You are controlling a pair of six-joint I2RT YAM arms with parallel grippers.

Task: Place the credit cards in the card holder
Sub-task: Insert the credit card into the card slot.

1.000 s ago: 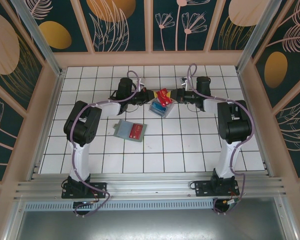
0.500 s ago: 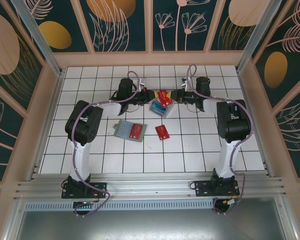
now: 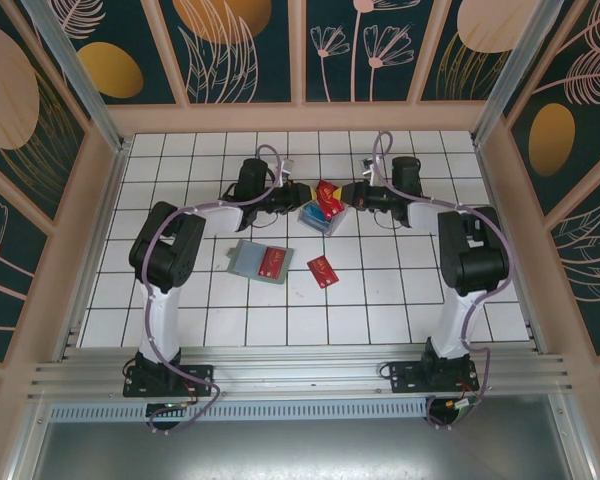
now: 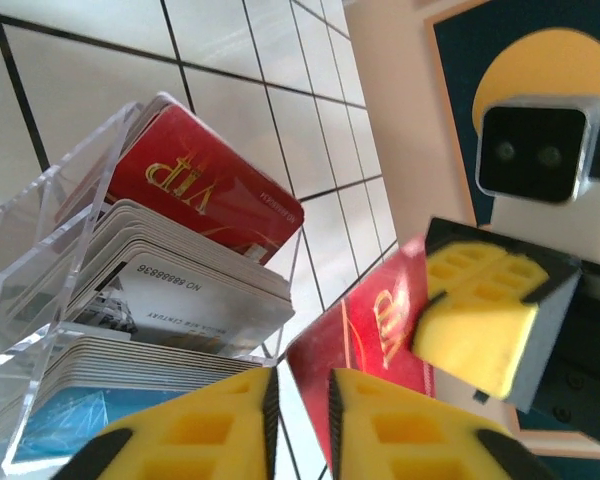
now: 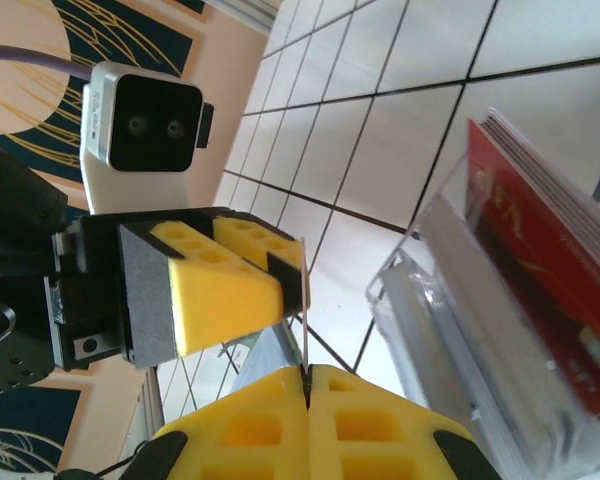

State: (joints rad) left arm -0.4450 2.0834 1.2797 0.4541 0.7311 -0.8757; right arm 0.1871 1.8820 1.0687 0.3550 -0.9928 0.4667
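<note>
White tiled surface [image 3: 400, 300], both arms reaching in toward its far middle. Near the left arm, flat on the tiles: the grey card holder [image 3: 246, 257], with a parked red card [image 3: 272, 263] on its right half; tucked in or merely on top, hard to say. Farther back, between the two wrists: the clear tray [image 4: 40, 250], packed with stacked cards [image 4: 180, 250] in red, white and blue.

Just above that tray, a handover. Right end effector [image 5: 308, 385] pinched fully shut on the held red card [image 4: 365, 340], seen edge-on between its pads. Left end effector [image 4: 300, 420] newly eased to a narrow gap, no longer clamped, the card's edge beside or just within that gap.

Also new: a loose red card [image 3: 323, 271] on the tiles just right of the card holder, absent a second ago. Probably an extra card dragged out and dropped.

For the task: one card now on the right side and ready to carry to the holder, one stray to collect from the tiles, most of the stack untouched.
</note>
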